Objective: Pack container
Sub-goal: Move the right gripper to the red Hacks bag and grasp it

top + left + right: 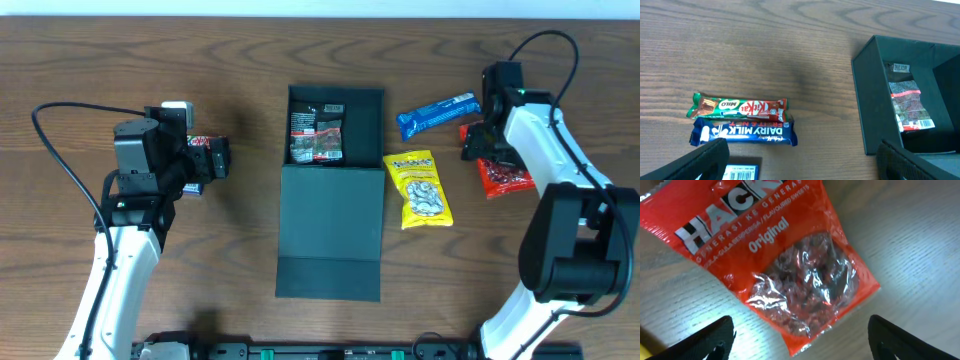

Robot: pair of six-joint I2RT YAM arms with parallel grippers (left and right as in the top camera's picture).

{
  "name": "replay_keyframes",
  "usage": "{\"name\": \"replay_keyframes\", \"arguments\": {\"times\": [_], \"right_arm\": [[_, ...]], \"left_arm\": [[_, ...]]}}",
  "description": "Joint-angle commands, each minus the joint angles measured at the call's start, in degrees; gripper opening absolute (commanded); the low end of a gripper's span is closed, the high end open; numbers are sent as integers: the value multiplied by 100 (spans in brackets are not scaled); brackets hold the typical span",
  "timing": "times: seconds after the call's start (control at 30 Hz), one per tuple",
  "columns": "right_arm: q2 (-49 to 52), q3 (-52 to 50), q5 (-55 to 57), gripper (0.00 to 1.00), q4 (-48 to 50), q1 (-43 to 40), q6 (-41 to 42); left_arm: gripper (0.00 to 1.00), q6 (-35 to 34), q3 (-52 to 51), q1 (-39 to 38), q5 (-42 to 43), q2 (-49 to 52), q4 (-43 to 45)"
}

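Note:
The dark teal container stands open in the middle of the table, its flap lid lying flat toward the front. Two dark snack packets lie inside, also visible in the left wrist view as the packets within the container. My left gripper is open above a Dairy Milk bar and a KitKat bar, holding nothing. Over a red Hack sweets packet hovers my right gripper, open, its fingers apart from the packet.
Right of the container lie a blue bar and a yellow packet. The red packet is under the right arm. A barcoded dark packet sits beneath the left fingers.

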Motion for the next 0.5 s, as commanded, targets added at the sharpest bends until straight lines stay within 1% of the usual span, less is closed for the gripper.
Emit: {"name": "replay_keyframes", "arguments": {"times": [0.0,0.17,0.27,0.3,0.37,0.47], "right_arm": [[76,-177,168,87,264,35,-348],[343,-229,179,87,533,35,-774],[577,-229,330,85,610,28,-824],[627,-229,330,81,619,24,-824],[708,-229,332,67,629,24,-824],[743,-229,376,42,645,17,-802]], "left_arm": [[95,-24,105,35,79,28,-9],[95,-24,105,35,79,28,-9],[95,-24,105,35,79,28,-9],[95,-24,105,35,79,28,-9],[95,-24,105,35,79,28,-9],[95,-24,105,35,79,28,-9]]}}
